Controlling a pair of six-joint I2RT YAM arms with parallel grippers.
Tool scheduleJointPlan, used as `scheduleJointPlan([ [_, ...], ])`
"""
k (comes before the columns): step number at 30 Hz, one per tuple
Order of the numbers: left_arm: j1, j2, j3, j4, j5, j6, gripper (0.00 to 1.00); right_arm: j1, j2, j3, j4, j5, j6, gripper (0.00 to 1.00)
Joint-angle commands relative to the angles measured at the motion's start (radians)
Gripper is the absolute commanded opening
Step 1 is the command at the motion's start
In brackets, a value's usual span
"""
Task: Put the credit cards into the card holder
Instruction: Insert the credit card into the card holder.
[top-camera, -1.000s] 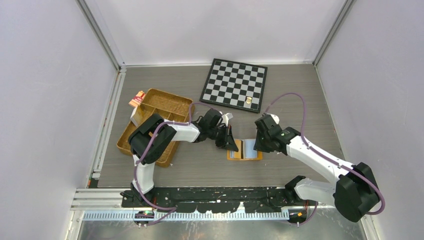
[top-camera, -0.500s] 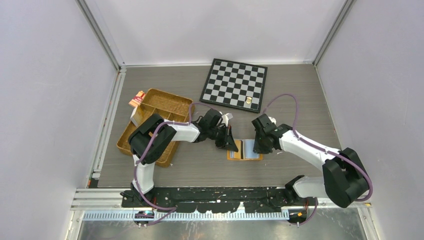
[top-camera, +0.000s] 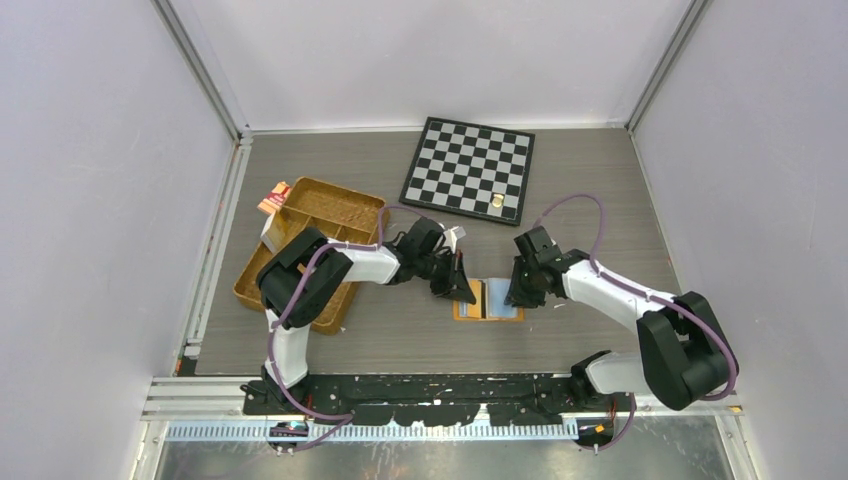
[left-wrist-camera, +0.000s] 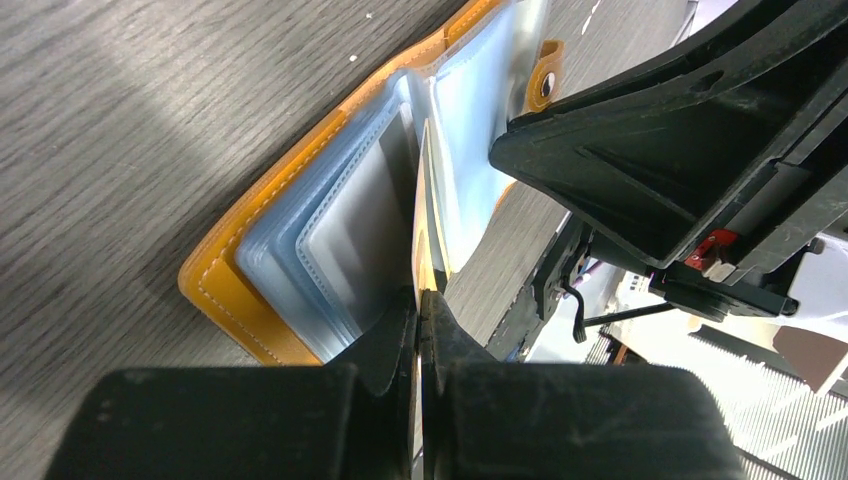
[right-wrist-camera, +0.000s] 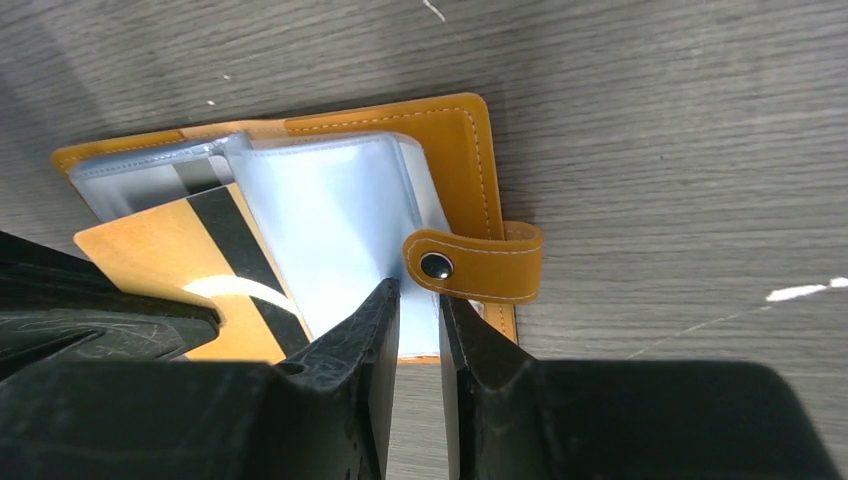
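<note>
Clamped a dark-striped credit card (right-wrist-camera: 170, 262) edge-up in the left gripper (left-wrist-camera: 420, 300), fully closed on it. Found the card holder (right-wrist-camera: 470, 150) open on the table (right-wrist-camera: 650, 120) just ahead of those fingertips, clear sleeves (left-wrist-camera: 350, 225) fanned. Hovered at the holder's snap tab (right-wrist-camera: 472, 265) with the right gripper (right-wrist-camera: 418, 300), jaws narrowly apart; could not tell whether a sleeve was nipped. Probably needed next: sleeve mouth held open, card levelled with it, then slid straight in without buckling the plastic.

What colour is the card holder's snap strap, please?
The strap is orange, white-stitched; right wrist view shows it best.
</note>
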Motion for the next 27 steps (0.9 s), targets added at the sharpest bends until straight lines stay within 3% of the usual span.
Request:
scheduleJointPlan([
  [1,0.007,0.005,0.021,-0.044,-0.019,0.040,0.00,-0.038,0.009,-0.057,0.124,-0.126,0.019,0.27],
  [13,0.007,0.007,0.051,-0.128,-0.063,0.079,0.00,-0.068,-0.065,-0.125,0.248,-0.293,0.037,0.26],
  [27,0.007,-0.006,0.065,-0.160,-0.084,0.103,0.00,-0.069,-0.160,-0.164,0.320,-0.310,0.099,0.25],
])
